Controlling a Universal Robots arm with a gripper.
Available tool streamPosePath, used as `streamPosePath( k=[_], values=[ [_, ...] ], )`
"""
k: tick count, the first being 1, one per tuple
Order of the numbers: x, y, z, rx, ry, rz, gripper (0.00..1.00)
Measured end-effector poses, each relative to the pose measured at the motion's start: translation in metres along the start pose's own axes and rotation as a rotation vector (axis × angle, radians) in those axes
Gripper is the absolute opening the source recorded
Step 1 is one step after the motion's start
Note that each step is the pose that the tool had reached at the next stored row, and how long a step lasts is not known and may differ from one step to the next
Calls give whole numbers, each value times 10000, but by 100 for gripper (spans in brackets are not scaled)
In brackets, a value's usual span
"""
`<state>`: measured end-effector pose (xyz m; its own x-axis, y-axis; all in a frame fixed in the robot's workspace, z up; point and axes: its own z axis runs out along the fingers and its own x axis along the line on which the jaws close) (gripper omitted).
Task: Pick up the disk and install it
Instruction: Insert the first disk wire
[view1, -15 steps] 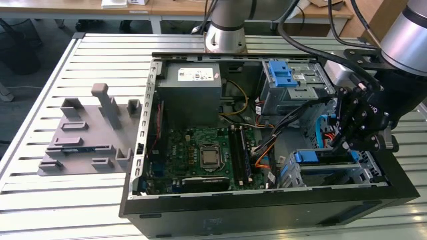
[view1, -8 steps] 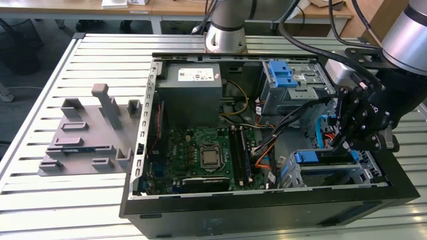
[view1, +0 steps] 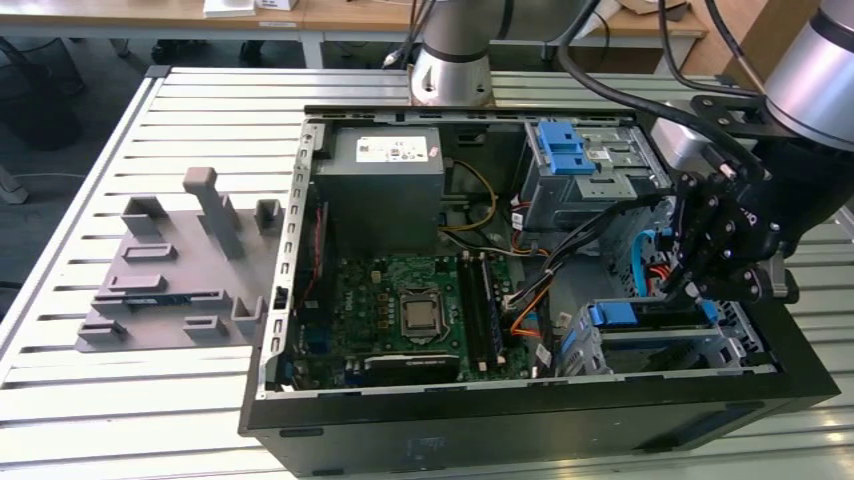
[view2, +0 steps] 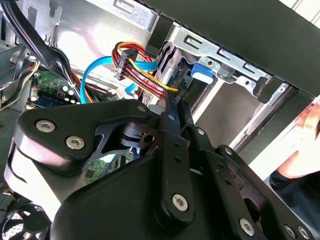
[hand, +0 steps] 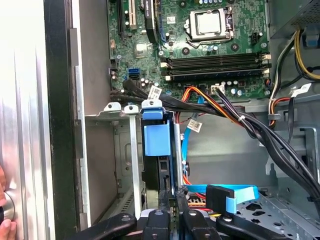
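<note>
Gripper (view1: 707, 285) at the drive cage (hand: 127, 160) of the open PC case (view1: 534, 420); disk (hand: 157, 150) stands edge-on in a cage slot.

Blue plastic carrier tab faces out, prob. so it can be pushed home along the sheet-metal rails. Fingers look closed together against the disk's edge; actual grip: can't tell. SATA cable (hand: 235, 192) lies just beside.

Matt black metal gripper (hand: 172, 212), smooth. Just ahead of it, the disk (hand: 156, 142) carries glossy blue plastic. Bare grey sheet-metal cage (hand: 107, 150) beside it; glossy green motherboard (hand: 200, 45) beyond.
</note>
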<state>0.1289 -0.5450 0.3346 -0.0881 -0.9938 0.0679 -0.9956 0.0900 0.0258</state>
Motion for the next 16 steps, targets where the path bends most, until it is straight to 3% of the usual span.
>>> streamPosePath(
  k=[9, 11, 16],
  values=[
    [7, -5, 8, -13, -4, 57, 17],
    [3, -20, 54, -74, -41, 50, 17],
    [2, -26, 56, -95, -39, 52, 17]
  ],
)
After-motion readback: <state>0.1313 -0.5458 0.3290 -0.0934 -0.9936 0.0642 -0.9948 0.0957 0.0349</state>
